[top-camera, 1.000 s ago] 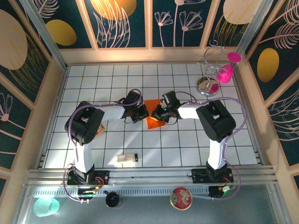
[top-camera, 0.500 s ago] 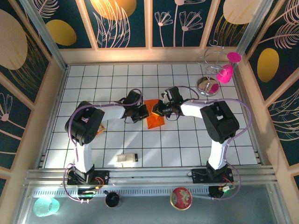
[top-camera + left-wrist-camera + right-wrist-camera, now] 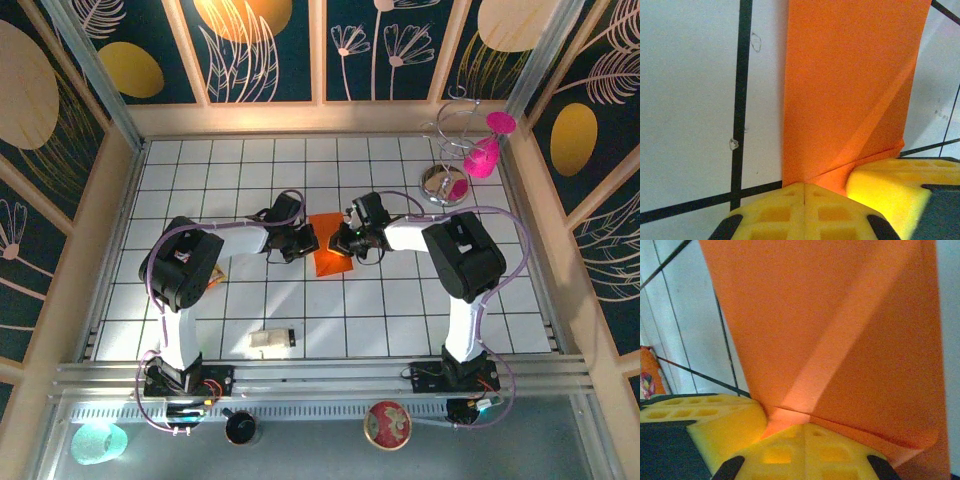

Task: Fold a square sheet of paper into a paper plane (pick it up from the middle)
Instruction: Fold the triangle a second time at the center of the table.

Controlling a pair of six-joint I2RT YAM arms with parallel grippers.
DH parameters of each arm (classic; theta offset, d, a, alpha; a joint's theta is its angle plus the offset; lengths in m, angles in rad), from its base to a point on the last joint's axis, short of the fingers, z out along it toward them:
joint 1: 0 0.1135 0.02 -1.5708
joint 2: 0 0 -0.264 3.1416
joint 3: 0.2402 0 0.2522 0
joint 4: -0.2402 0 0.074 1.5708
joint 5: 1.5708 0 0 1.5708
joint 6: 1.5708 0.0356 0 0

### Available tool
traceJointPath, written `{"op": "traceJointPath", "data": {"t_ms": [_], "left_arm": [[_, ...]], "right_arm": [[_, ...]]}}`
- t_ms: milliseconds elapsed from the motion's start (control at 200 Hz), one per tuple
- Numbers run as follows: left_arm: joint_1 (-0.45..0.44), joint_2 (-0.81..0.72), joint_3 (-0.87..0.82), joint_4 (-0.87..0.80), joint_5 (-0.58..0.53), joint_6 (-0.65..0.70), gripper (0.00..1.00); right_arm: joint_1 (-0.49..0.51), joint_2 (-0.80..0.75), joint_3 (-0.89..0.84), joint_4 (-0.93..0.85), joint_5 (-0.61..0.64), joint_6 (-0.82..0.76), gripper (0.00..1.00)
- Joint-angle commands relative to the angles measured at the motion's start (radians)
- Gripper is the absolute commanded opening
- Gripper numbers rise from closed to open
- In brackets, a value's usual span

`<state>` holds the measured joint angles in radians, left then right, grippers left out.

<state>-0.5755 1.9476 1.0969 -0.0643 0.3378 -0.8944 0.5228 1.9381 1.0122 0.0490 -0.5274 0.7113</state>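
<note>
Right gripper (image 3: 344, 243), jaws closed, rests on the thin bright-orange folded paper sheet (image 3: 328, 256); left gripper (image 3: 308, 243), also closed, presses alongside. Creasing judged underway.

Top camera: looked down from high behind the near edge, covering the whole bench (image 3: 400, 320). Wrist cameras: looked past the left end effector (image 3: 804, 195) and right end effector (image 3: 804, 435), very near the surface. All three shared the square sheet of paper (image 3: 330, 257).

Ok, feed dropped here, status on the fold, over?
Left gripper, right gripper shut, tips on the orange sheet. Sheet creased, on tiles. Beige block well apart.
</note>
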Motion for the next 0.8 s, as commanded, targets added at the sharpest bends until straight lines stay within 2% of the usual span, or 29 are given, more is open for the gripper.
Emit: {"op": "traceJointPath", "data": {"t_ms": [0, 370, 796], "left_arm": [[-0.004, -0.037, 0.037, -0.045, -0.017, 0.017, 0.00], [-0.058, -0.141, -0.044, -0.012, 0.036, -0.004, 0.00], [-0.092, -0.092, -0.053, 0.004, 0.099, 0.000, 0.00]], "right_arm": [[-0.007, 0.026, -0.036, -0.033, 0.049, -0.015, 0.00], [-0.015, 0.054, -0.063, -0.020, 0.063, 0.013, 0.00], [-0.021, 0.063, -0.072, -0.001, 0.037, 0.032, 0.00]]}}
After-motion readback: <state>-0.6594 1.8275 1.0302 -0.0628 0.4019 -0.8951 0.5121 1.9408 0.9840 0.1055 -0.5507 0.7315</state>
